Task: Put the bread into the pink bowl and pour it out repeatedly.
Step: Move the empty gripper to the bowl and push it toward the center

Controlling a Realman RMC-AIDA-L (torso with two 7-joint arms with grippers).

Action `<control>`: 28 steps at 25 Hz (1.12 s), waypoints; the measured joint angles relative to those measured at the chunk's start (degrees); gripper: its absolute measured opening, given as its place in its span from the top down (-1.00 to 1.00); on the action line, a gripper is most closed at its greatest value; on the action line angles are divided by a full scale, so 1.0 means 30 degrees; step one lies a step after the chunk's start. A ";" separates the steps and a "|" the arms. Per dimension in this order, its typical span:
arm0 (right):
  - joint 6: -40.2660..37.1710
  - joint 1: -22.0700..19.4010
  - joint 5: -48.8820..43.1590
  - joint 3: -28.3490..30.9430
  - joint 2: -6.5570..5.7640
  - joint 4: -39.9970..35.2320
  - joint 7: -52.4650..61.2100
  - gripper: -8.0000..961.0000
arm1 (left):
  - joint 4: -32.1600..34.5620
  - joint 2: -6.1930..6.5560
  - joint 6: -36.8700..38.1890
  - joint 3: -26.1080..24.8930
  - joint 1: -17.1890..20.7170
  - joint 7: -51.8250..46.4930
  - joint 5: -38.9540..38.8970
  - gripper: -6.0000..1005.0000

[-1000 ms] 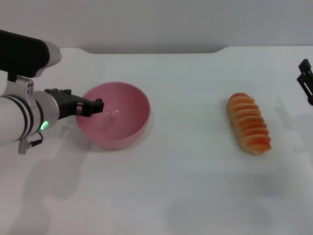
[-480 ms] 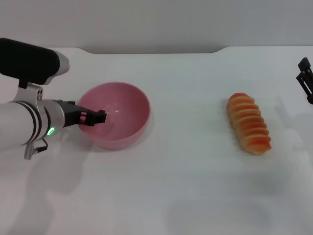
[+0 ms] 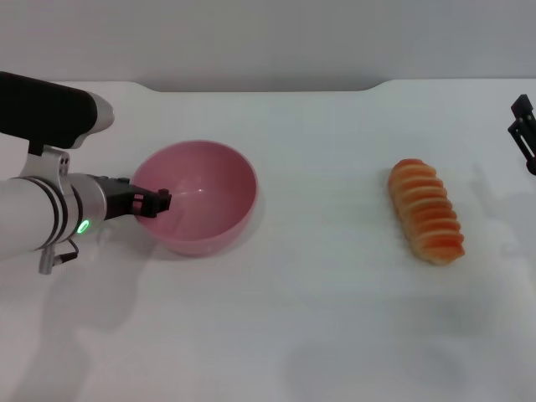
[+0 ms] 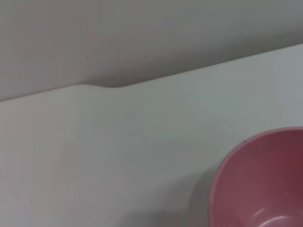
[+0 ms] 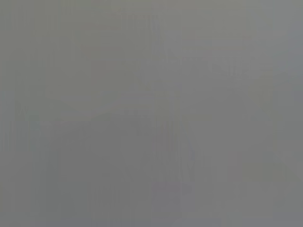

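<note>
The pink bowl [image 3: 201,197] stands upright on the white table, left of centre, with nothing in it; part of its rim also shows in the left wrist view [image 4: 258,182]. My left gripper [image 3: 159,202] is at the bowl's left rim, open, with its fingers on either side of the wall. The bread [image 3: 426,211], an orange ridged loaf with cream stripes, lies on the table far to the right. My right gripper [image 3: 523,134] hangs at the right edge, well above and right of the bread. The right wrist view is plain grey.
The white table [image 3: 318,318] runs to a back edge with a notch [image 3: 260,87] against a grey wall. Open tabletop lies between the bowl and the bread and across the whole front.
My left wrist has turned and dropped lower at the bowl's left rim, then drawn back slightly to the left. The bowl, the bread and the right arm have stayed put.
</note>
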 joint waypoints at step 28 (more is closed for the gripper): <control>0.2090 -0.1164 -0.1826 0.0267 -0.0411 -0.2903 0.1510 -0.70 | 0.0833 0.0031 -0.0465 -0.0134 -0.0149 0.0061 -0.0159 0.86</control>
